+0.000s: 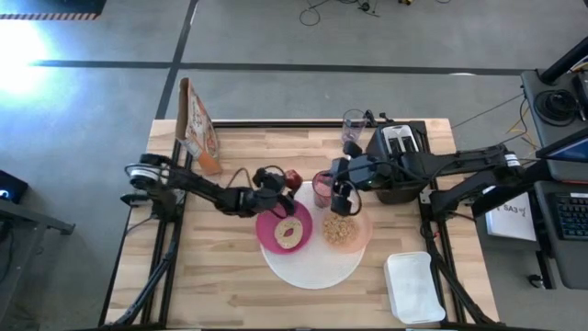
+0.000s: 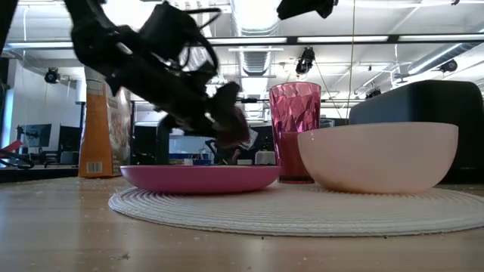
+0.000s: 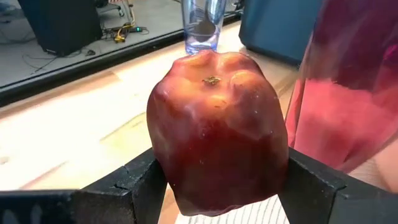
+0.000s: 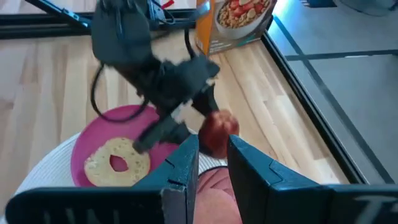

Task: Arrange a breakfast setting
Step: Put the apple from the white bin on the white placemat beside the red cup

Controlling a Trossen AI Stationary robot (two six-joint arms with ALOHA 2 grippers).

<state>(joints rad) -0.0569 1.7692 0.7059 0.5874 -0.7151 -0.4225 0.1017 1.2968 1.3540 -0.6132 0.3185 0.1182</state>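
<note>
The left gripper (image 1: 281, 187) has its jaws clamped on the small red fruit (image 3: 217, 130), one finger on each flank, held beyond the small magenta plate (image 1: 271, 230) that carries the bagel (image 4: 118, 162). The pink tumbler (image 2: 295, 130) stands just beside the jaws. Risk: a sideways move could knock the tumbler over. The right gripper (image 4: 212, 163) hovers above the tumbler, jaws narrowly parted, empty

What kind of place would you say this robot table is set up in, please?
Probably a lab or workshop, not a kitchen. The wooden table stands on a bare concrete floor marked with dark tape lines, loose cables trail across that floor, and the low view shows open ceiling ducting with strip lights.
</note>
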